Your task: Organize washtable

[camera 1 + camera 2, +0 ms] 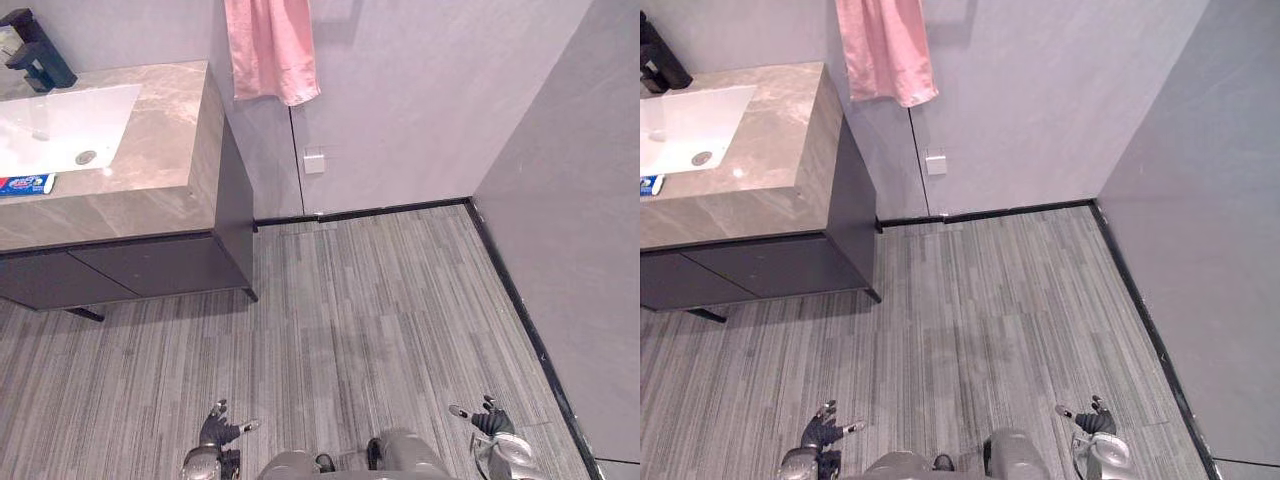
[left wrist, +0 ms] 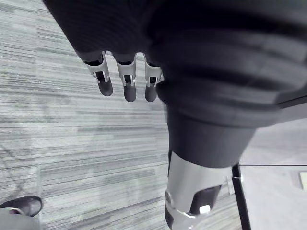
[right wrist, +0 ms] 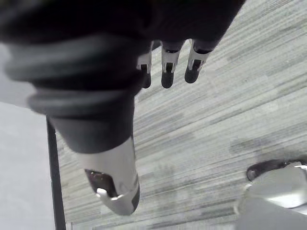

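The washtable (image 1: 150,190) stands at the upper left, a marble-look top over dark cabinets, with a white sink (image 1: 70,125) set in it. A black faucet (image 1: 35,55) rises behind the sink. A blue and white toothpaste tube (image 1: 25,184) lies on the counter in front of the sink. My left hand (image 1: 220,428) hangs low at the bottom left, open and empty, far from the counter. My right hand (image 1: 487,418) hangs at the bottom right, also open and empty. In the wrist views the fingers (image 2: 127,81) (image 3: 167,72) point slantwise down over the floor.
A pink towel (image 1: 272,48) hangs on the grey wall right of the washtable. A white wall socket (image 1: 314,162) sits below it. Grey striped floor (image 1: 360,310) spreads between me and the cabinet. A grey wall (image 1: 570,230) closes the right side.
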